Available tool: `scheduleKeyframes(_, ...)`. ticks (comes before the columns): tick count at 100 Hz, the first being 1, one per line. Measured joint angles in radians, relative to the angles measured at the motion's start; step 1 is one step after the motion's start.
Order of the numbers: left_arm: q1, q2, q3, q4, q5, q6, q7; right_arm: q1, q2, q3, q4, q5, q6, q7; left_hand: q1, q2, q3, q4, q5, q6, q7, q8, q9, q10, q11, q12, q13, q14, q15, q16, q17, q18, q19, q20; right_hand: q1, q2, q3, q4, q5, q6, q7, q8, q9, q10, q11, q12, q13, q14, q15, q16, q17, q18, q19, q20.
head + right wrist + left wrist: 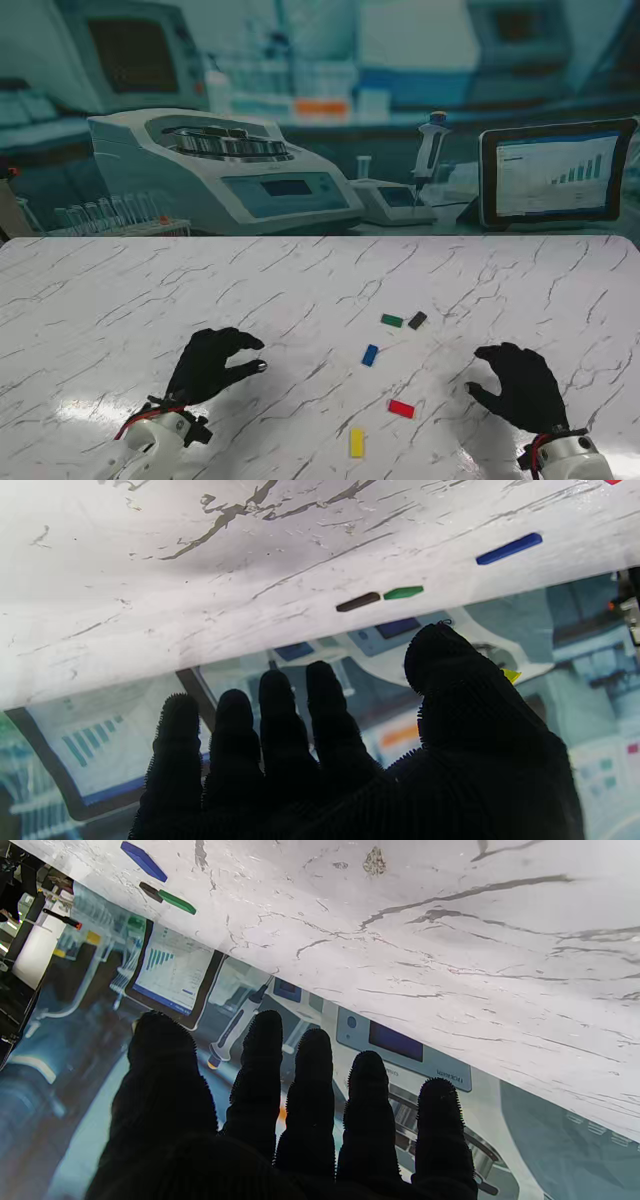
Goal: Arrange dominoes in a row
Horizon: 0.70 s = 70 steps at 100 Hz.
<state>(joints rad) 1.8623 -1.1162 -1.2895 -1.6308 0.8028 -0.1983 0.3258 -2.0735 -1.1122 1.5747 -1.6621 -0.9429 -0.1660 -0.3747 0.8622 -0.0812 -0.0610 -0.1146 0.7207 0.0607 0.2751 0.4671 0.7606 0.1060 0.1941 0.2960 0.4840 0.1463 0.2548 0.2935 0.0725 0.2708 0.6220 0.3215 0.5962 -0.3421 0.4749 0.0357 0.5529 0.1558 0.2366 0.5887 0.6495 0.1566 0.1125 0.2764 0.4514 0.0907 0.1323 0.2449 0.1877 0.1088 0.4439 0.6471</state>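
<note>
Even, fairly bright overhead light falls on the glossy white marble-patterned table top (320, 290), leaving a broad pale glare patch near me on the left. Soft shadows sit under the black-gloved left hand (212, 366) and right hand (520, 385). The teal laboratory backdrop (300, 110) looks hazy. In both wrist views the gloves are underexposed silhouettes.

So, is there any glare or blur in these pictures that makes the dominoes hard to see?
Stand view: a bright glare patch on the table near the left hand, away from the dominoes, which look small but clear. Left wrist view: blue domino sharp, fingers dark. Right wrist view: green domino slightly soft.
</note>
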Motion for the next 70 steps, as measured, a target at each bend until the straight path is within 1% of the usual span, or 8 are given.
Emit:
scheduleKeyframes(22, -0.001, 0.001, 0.001, 0.0, -0.002, -0.003, -0.001, -0.006, 0.0, 0.002, -0.004, -0.002, 0.002, -0.003, 0.0, 0.0, 0.0, 0.0, 0.0, 0.0, 0.0, 0.0, 0.0, 0.0, 0.0, 0.0, 0.0, 0.0, 0.0, 0.0, 0.0, 0.0, 0.0, 0.0, 0.0, 0.001, 0.0, 0.0, 0.002, 0.0, 0.001, 0.0, 0.0, 0.0, 0.0, 0.004, 0.001, 0.0, 0.0, 0.001, 0.001, 0.0, 0.0, 0.0)
scheduleKeyframes(28, -0.001, 0.001, 0.001, 0.0, -0.002, -0.003, -0.003, -0.007, 0.0, 0.002, -0.004, -0.002, 0.002, -0.003, 0.0, 0.0, 0.0, 0.0, 0.0, 0.0, 0.0, 0.0, 0.0, 0.0, 0.0, 0.0, 0.0, 0.0, 0.0, 0.0, 0.0, 0.0, 0.0, 0.0, 0.0, 0.011, 0.002, 0.0, 0.004, 0.0, 0.001, 0.0, 0.001, 0.0, 0.0, 0.004, 0.001, 0.0, 0.0, 0.001, 0.001, 0.0, 0.0, 0.0)
scheduleKeyframes(35, -0.001, 0.001, 0.002, 0.001, -0.002, -0.003, -0.003, -0.007, 0.0, 0.003, -0.004, -0.001, 0.002, -0.003, 0.0, 0.0, 0.0, 0.0, 0.0, 0.0, 0.0, 0.0, 0.0, 0.0, 0.0, 0.0, 0.0, 0.0, 0.0, 0.0, 0.0, 0.0, 0.0, 0.0, 0.0, 0.011, 0.001, 0.0, 0.01, 0.0, 0.017, 0.0, 0.007, 0.0, 0.0, 0.004, 0.003, 0.0, 0.0, 0.001, 0.002, 0.0, 0.0, 0.0)
scheduleKeyframes(36, -0.001, 0.001, 0.002, 0.001, -0.002, -0.003, -0.003, -0.007, 0.0, 0.004, -0.004, -0.001, 0.002, -0.002, 0.0, 0.0, 0.0, 0.0, 0.0, 0.0, 0.0, 0.0, 0.0, 0.0, 0.0, 0.0, 0.0, 0.0, 0.0, 0.0, 0.0, 0.0, 0.0, 0.0, 0.0, 0.011, 0.001, 0.0, 0.01, 0.0, 0.017, 0.0, 0.011, 0.0, 0.004, 0.017, 0.003, 0.0, 0.0, 0.001, 0.002, 0.0, 0.0, 0.0)
scheduleKeyframes(70, -0.004, 0.002, 0.004, 0.003, -0.003, -0.006, -0.006, -0.004, 0.001, 0.0, -0.003, 0.001, -0.001, 0.008, 0.0, 0.0, 0.0, 0.0, 0.0, 0.0, 0.0, 0.0, 0.0, 0.0, 0.0, 0.0, 0.0, 0.0, 0.0, 0.0, 0.0, 0.0, 0.0, 0.0, 0.01, 0.011, 0.0, 0.0, 0.01, 0.0, 0.017, 0.0, 0.011, 0.0, 0.003, 0.016, 0.012, 0.0, 0.0, 0.002, 0.01, 0.0, 0.001, 0.0)
